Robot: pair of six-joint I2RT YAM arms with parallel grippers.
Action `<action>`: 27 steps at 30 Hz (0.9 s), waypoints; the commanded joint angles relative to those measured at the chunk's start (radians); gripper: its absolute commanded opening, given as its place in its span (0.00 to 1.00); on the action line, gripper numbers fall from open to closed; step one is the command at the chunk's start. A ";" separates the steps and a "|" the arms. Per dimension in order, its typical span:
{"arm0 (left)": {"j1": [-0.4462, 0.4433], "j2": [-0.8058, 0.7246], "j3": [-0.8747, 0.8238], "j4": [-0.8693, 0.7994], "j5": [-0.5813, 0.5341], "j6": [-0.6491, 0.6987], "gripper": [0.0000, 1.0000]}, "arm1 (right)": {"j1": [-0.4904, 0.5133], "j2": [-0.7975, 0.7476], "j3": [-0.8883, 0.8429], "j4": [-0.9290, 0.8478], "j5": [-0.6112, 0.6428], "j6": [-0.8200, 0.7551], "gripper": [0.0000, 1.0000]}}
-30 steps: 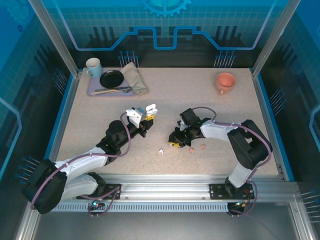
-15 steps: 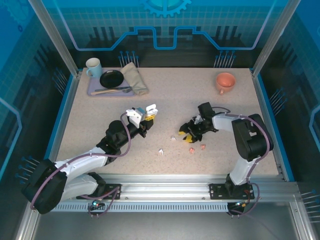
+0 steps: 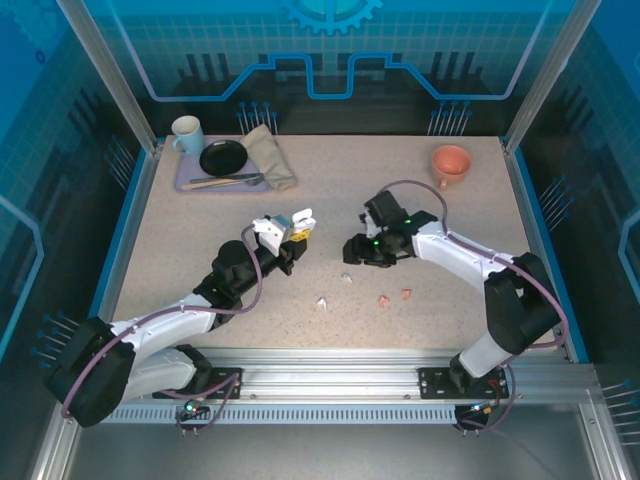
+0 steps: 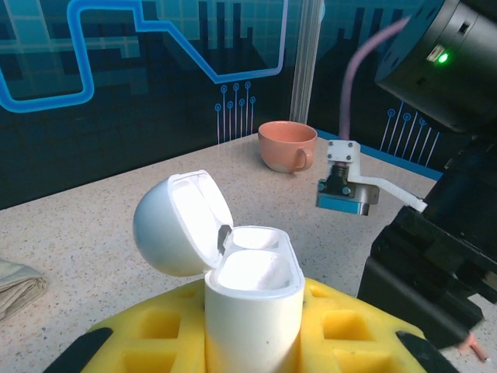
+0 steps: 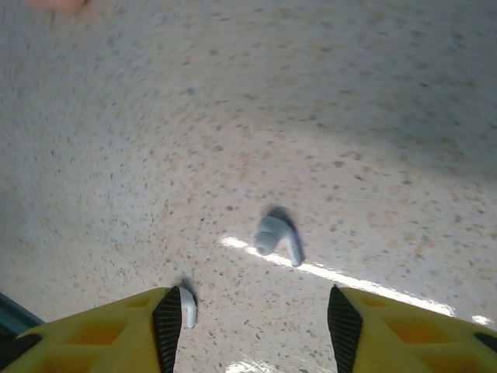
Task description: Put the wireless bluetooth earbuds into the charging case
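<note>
- The left gripper [image 3: 287, 240] was clamped on the white charging case [image 4: 252, 289] and held it upright, clear of the table [image 3: 455, 225]. Its lid [image 4: 182, 225] was swung back and the two wells faced up. I saw no earbud in them.
- The right gripper [image 5: 255, 315] hung to the right of the case, low over the table. Its jaws stood apart with nothing between them.
- One white earbud [image 5: 277, 235] lay loose on the table to the right of the case, just ahead of the gap between the open yellow fingers [image 5: 116, 334].
- A second white earbud [image 5: 187, 307] lay well below one finger's black pad, partly hidden by it.
- Two salmon-pink earbuds [image 3: 395, 296] lay close together, further right of the case and nearer the arm bases.
- The step in hand appeared to be picking up the first white earbud, the colour match for the case.
- To do it well, the jaws needed centring over that earbud before a straight descent. The fingers would best close gently across the rounded body rather than the thin stem, which could pivot or flick away.
- The pad nearer the second earbud could knock it on the way down, so a small shift away from it first seemed wise.
- For the carry, the approach would best come from the side of the case opposite the raised lid. The stem should point down into a well, and the case should be held steady.
</note>
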State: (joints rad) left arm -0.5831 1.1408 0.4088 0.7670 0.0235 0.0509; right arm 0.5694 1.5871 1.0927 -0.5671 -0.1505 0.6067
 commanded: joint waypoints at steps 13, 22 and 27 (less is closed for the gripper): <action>0.009 -0.016 0.034 0.009 0.020 -0.004 0.00 | 0.133 0.261 0.160 -0.189 0.254 -0.192 0.59; 0.010 -0.007 0.034 0.015 0.020 -0.008 0.00 | 0.102 0.316 0.202 -0.181 0.269 -0.195 0.58; 0.010 -0.006 0.036 0.014 0.020 -0.008 0.00 | 0.060 0.301 0.193 -0.186 0.270 -0.203 0.57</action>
State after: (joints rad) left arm -0.5831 1.1404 0.4107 0.7639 0.0303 0.0513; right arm 0.6556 1.8885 1.2709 -0.7300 0.1051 0.4206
